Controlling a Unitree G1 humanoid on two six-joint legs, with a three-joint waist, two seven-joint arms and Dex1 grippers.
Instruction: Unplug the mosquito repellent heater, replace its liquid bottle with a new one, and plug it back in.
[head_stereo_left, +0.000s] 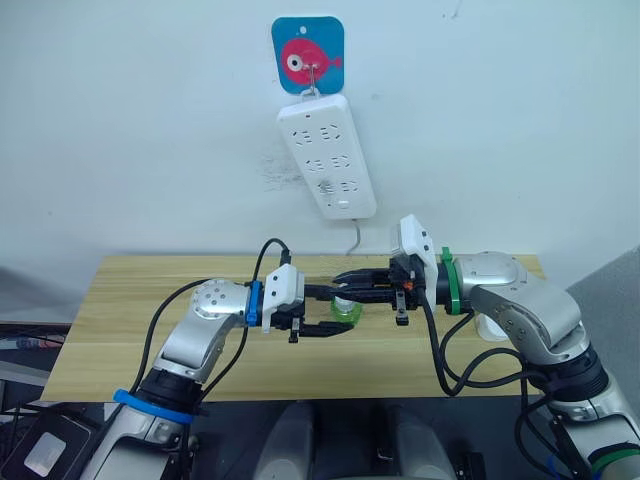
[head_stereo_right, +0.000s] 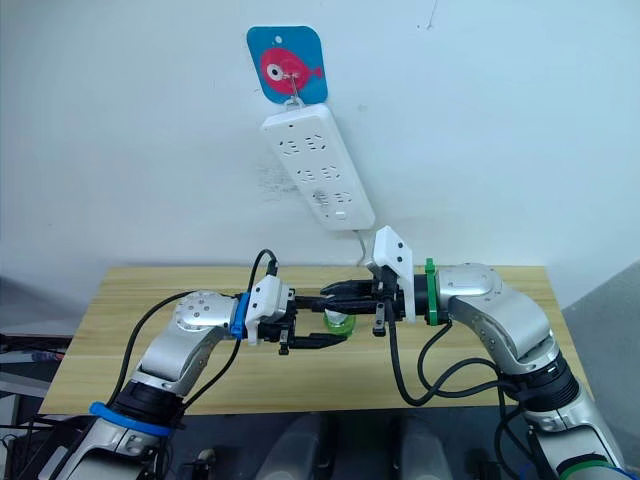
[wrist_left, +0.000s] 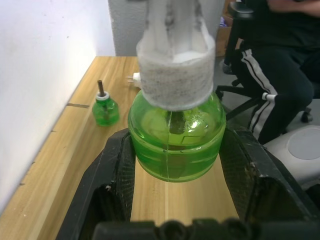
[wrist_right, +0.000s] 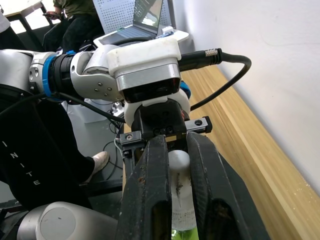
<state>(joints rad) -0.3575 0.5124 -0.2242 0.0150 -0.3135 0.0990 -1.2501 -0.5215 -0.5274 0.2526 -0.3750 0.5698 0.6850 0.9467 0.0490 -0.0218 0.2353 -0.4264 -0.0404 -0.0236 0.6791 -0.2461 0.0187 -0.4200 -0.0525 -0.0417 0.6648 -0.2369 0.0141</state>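
Both grippers are meeting above the middle of the wooden desk (head_stereo_left: 150, 310), each clamped on the same small green bottle (head_stereo_left: 346, 309). From the robot's left, the left gripper (wrist_left: 175, 165) is squeezing the bottle's round translucent body between its two black fingers (wrist_left: 112, 175), while the right gripper (wrist_right: 176, 165) is pinching the white cap (wrist_right: 179, 165) at the bottle's neck from the opposite side.

From the head camera the bottle is appearing as little more than a green glint between the two sets of fingers. The left wrist camera is revealing far more: the glassy green belly, liquid and a thin dark stem inside, and the white cap (wrist_left: 175, 75). That same view is also catching a second, smaller-looking green bottle (wrist_left: 105, 109) standing upright on the desk beside the wall, a dark wick (wrist_left: 100, 87) poking from its neck, and a seated person (wrist_left: 280, 65) in dark trousers beyond the desk's end.

A white power strip (head_stereo_left: 327, 155) is hanging on the wall under a blue fish hook (head_stereo_left: 307, 55), its sockets vacant.

The gripped bottle's long axis is running roughly upright between the two grippers, cap at the top.
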